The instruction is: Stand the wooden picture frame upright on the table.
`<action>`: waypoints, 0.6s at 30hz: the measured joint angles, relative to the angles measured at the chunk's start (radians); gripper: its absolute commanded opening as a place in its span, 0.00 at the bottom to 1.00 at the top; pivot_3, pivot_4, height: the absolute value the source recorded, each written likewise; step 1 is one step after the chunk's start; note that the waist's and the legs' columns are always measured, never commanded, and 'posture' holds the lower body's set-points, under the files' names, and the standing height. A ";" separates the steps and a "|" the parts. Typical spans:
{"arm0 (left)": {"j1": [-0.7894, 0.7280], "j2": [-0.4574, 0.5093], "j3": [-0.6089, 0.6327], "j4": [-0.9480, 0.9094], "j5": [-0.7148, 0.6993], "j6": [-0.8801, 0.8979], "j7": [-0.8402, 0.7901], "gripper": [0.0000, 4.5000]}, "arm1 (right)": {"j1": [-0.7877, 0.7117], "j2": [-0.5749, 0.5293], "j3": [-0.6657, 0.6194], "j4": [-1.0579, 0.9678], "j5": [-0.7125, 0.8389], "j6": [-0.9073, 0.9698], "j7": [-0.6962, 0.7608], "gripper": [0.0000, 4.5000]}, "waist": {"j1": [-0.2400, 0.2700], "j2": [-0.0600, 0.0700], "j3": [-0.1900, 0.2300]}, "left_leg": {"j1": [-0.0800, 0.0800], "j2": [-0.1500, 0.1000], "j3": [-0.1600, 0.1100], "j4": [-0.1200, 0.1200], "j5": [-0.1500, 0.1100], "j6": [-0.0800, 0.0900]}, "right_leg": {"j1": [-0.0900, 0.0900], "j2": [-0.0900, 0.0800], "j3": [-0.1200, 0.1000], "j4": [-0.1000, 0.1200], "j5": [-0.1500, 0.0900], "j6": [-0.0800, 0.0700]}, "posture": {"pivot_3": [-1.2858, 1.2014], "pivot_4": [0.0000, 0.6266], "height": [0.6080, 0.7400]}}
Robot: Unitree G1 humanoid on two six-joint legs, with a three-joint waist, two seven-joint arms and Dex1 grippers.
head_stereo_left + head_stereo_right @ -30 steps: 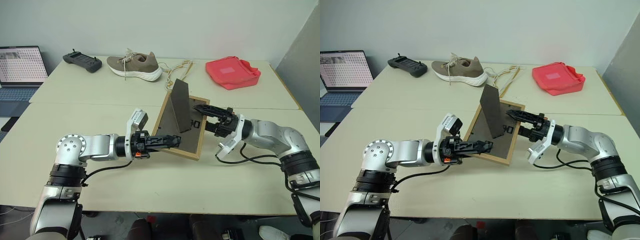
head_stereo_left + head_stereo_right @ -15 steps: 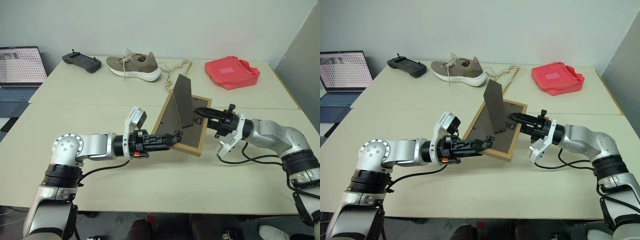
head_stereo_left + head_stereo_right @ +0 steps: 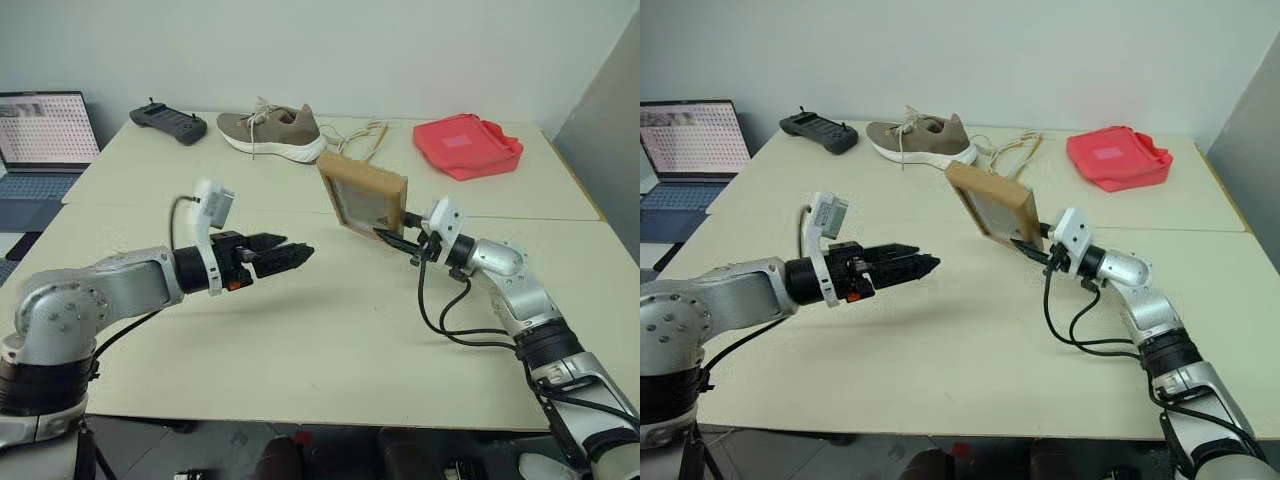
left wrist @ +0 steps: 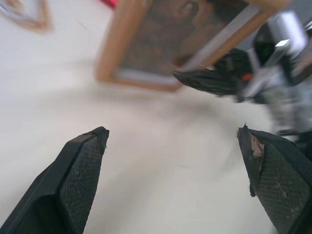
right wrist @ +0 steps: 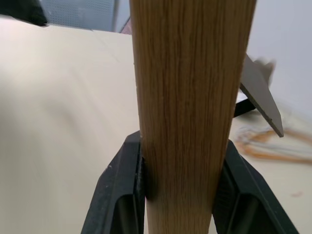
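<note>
The wooden picture frame stands upright near the middle of the table. It leans slightly and its glazed front faces me. My right gripper is shut on the frame's lower right corner, with a black finger pressed on each side of the light wood edge. The dark fold-out stand sticks out behind. I cannot tell whether the bottom edge touches the tabletop. My left gripper hovers open and empty to the frame's left, well apart from it, its pads spread wide.
Along the far side lie a tan shoe, a black controller, a looped cord and a red pouch. A laptop sits at the far left. A seam crosses the table behind the frame.
The frame has swung from tilted back-up to upright, front toward me, as my right gripper rolled with it. My left gripper came off its lower edge, opened wide and drew back left.
</note>
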State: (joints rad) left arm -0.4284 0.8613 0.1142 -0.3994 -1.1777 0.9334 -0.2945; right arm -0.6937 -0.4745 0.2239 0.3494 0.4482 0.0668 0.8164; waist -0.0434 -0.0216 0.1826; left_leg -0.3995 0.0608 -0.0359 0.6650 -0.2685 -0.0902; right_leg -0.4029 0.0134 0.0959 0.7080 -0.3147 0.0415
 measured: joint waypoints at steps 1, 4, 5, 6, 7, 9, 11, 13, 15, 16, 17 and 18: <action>0.028 -0.023 -0.009 -0.023 0.070 -0.052 -0.011 1.00 | -0.009 0.018 -0.026 0.013 0.043 0.081 0.017 0.29 | 0.002 0.000 0.000 | 0.000 0.000 0.001 0.000 0.000 0.000 | 0.000 0.000 0.000 0.000 0.000 0.000 | 0.52 0.24 1.00; 0.073 -0.059 -0.029 -0.036 0.192 -0.135 -0.044 1.00 | -0.028 0.053 -0.086 0.060 0.103 0.226 0.034 0.29 | 0.006 0.000 0.000 | -0.001 0.001 0.001 -0.001 0.000 0.001 | -0.002 0.001 0.001 -0.001 0.000 0.000 | 0.52 0.24 1.00; 0.081 -0.063 -0.028 -0.039 0.216 -0.148 -0.052 1.00 | -0.031 0.057 -0.102 0.072 0.110 0.256 0.037 0.29 | 0.007 0.000 0.000 | -0.001 0.001 0.001 -0.001 -0.001 0.002 | -0.002 0.001 0.000 -0.001 0.000 0.000 | 0.52 0.24 1.00; 0.089 -0.066 -0.027 -0.041 0.231 -0.158 -0.062 1.00 | -0.034 0.059 -0.114 0.086 0.113 0.277 0.046 0.29 | 0.009 0.000 0.000 | -0.001 0.000 0.002 -0.001 -0.002 0.004 | -0.002 0.001 0.001 -0.001 0.000 0.000 | 0.52 0.24 1.00; 0.099 -0.068 -0.025 -0.047 0.240 -0.162 -0.071 1.00 | -0.034 0.060 -0.125 0.095 0.113 0.291 0.059 0.29 | 0.009 0.000 0.000 | -0.001 0.001 0.002 -0.001 -0.002 0.004 | -0.002 0.001 0.001 -0.002 0.000 0.000 | 0.52 0.24 1.00; 0.120 -0.079 -0.023 -0.060 0.255 -0.163 -0.092 1.00 | -0.034 0.062 -0.130 0.123 0.108 0.300 0.087 0.29 | 0.009 0.000 0.000 | -0.001 0.001 0.003 -0.001 -0.003 0.005 | -0.002 0.001 0.001 -0.002 0.000 0.000 | 0.52 0.24 1.00; 0.119 -0.089 -0.023 -0.060 0.264 -0.163 -0.107 1.00 | -0.027 0.074 -0.133 0.149 0.088 0.300 0.100 0.29 | 0.009 0.000 0.000 | -0.001 0.001 0.003 -0.001 -0.003 0.005 | -0.002 0.001 0.001 -0.002 0.000 0.000 | 0.52 0.24 1.00; 0.114 -0.094 -0.023 -0.059 0.277 -0.163 -0.123 1.00 | -0.013 0.090 -0.141 0.165 0.074 0.284 0.102 0.29 | 0.008 0.000 0.000 | -0.001 0.001 0.003 -0.001 -0.003 0.005 | -0.002 0.001 0.001 -0.002 0.000 0.000 | 0.52 0.24 1.00; 0.107 -0.096 -0.023 -0.058 0.285 -0.163 -0.140 1.00 | -0.003 0.097 -0.148 0.165 0.056 0.258 0.109 0.37 | 0.008 0.000 0.000 | -0.001 0.001 0.003 -0.001 -0.003 0.005 | -0.002 0.001 0.001 -0.002 0.000 0.000 | 0.52 0.24 1.00; 0.102 -0.099 -0.023 -0.056 0.291 -0.162 -0.150 1.00 | -0.001 0.098 -0.149 0.165 0.044 0.244 0.111 0.44 | 0.008 0.000 0.000 | -0.001 0.001 0.003 -0.001 -0.003 0.005 | -0.002 0.001 0.001 -0.002 0.000 0.000 | 0.52 0.24 1.00; 0.097 -0.101 -0.025 -0.053 0.296 -0.161 -0.159 1.00 | 0.004 0.097 -0.150 0.162 0.032 0.235 0.110 0.47 | 0.008 0.000 0.000 | -0.001 0.001 0.003 -0.001 -0.003 0.005 | -0.002 0.001 0.001 -0.002 0.000 0.000 | 0.52 0.24 1.00; 0.085 -0.102 -0.030 -0.040 0.303 -0.160 -0.177 1.00 | 0.023 0.093 -0.153 0.147 0.016 0.222 0.107 0.52 | 0.010 0.000 0.000 | -0.001 0.001 0.002 -0.001 -0.003 0.005 | -0.001 0.001 0.000 -0.002 0.000 0.000 | 0.52 0.24 1.00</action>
State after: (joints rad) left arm -0.3432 0.7592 0.0839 -0.4393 -0.8748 0.7736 -0.4716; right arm -0.6707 -0.3817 0.0707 0.4964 0.4641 0.2888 0.9236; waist -0.0336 -0.0218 0.1826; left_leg -0.4004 0.0615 -0.0337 0.6638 -0.2712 -0.0853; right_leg -0.4044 0.0147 0.0963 0.7063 -0.3147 0.0416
